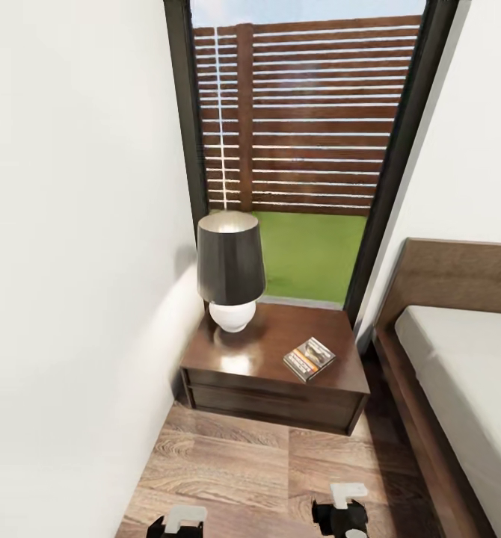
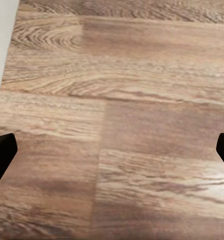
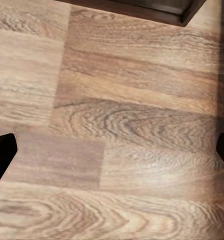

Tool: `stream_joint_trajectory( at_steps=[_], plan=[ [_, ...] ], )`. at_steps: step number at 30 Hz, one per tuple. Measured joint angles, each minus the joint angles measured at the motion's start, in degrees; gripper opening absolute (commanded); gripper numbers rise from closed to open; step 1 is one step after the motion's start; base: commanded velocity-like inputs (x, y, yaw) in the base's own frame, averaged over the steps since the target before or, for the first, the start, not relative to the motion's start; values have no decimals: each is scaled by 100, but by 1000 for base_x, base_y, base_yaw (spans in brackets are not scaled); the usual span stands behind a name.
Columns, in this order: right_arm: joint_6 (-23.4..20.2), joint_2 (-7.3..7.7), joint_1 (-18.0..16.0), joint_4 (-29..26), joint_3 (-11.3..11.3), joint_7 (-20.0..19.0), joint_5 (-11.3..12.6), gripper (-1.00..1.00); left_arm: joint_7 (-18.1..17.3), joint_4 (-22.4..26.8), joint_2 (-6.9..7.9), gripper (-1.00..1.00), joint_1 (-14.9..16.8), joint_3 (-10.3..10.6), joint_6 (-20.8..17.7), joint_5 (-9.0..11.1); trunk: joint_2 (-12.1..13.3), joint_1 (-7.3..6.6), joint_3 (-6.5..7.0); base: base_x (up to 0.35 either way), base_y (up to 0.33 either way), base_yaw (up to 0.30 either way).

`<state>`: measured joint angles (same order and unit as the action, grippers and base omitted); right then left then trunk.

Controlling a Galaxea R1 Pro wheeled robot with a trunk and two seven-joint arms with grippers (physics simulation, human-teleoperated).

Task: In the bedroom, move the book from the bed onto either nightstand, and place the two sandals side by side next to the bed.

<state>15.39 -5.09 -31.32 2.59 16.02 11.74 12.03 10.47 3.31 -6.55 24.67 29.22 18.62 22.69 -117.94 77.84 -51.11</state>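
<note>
Small thin paperback book (image 1: pixel 309 358) with a dark cover and an orange band lay flat on top of the low, shiny dark-brown wooden nightstand (image 1: pixel 228 357), near its right front corner. Sat turned a little, not lined up with the edges. Looked like the book half of the job was done, since the nightstand is where the book belongs.

Beside it, to the left, stood a lamp (image 1: pixel 230 269) with a dark shade and a round white base, apart from the book. Behind that, a tall black-framed window (image 1: pixel 310 157) showing a wooden slat fence and green grass. To the right, the big bed (image 1: pixel 467 366) with a pale-grey mattress on a dark-brown wooden frame, just beside the nightstand. Below, the wood-plank floor (image 1: pixel 265 463).

No blue sandals seen here. Probably the next thing to go and find.

Left gripper (image 2: pixel 112 155) and right gripper (image 3: pixel 112 157) hung low, pointed down at the floor, well apart from the nightstand. Dark fingertips sat far out at both edges of each wrist view, so fingers were spread wide with nothing between them but bare planks. Likely resting, hands free and ready for the sandals.
</note>
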Motion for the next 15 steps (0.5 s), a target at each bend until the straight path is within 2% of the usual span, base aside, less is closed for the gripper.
stream_joint_trajectory(
  at_steps=[4,15],
  plan=[
    [-3,3,242,12,2,0,7,100,-1,-58,22,100,-14,-97,3,6,160,-88,72,0,0,0],
    [8,-6,319,15,3,0,8,100,-16,-218,33,100,-26,-123,4,1,602,-330,270,0,0,0]
  ],
)
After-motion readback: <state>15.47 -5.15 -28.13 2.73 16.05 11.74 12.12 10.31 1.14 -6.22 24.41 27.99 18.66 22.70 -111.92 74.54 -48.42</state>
